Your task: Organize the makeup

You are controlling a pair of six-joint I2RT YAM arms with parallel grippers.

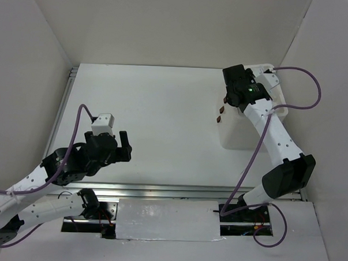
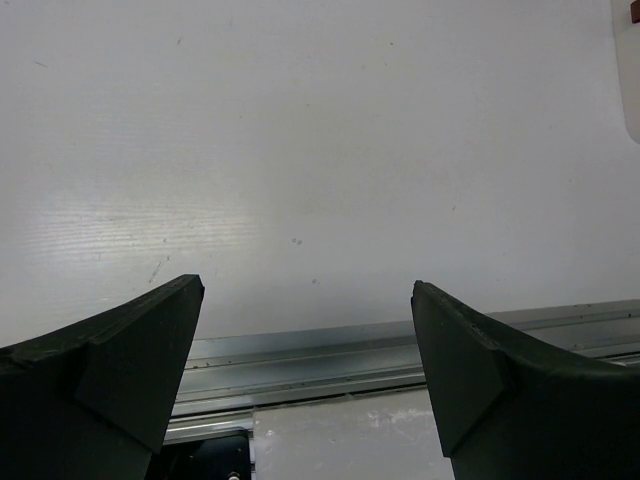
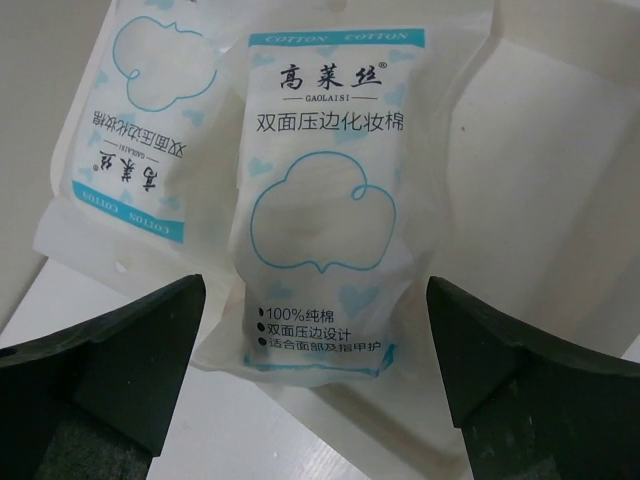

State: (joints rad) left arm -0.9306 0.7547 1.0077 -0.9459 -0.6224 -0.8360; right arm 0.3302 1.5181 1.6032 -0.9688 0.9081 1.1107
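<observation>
Two white-and-light-blue cotton packets lie side by side in a white compartment in the right wrist view, one in the middle (image 3: 325,200) and one at the upper left (image 3: 140,120). My right gripper (image 3: 315,290) hangs open just above the middle packet, with one finger on each side of its lower end, holding nothing. In the top view that gripper (image 1: 234,94) is over the white drawer box (image 1: 243,130). My left gripper (image 1: 127,147) is open and empty over the bare table, also shown in its wrist view (image 2: 308,285). Sponges, palettes and pencil are out of view.
Three small brown pieces (image 1: 221,113) show on the drawer box's left side. A metal rail (image 1: 177,191) runs along the table's near edge and shows in the left wrist view (image 2: 330,360). White walls enclose the table on the left, back and right.
</observation>
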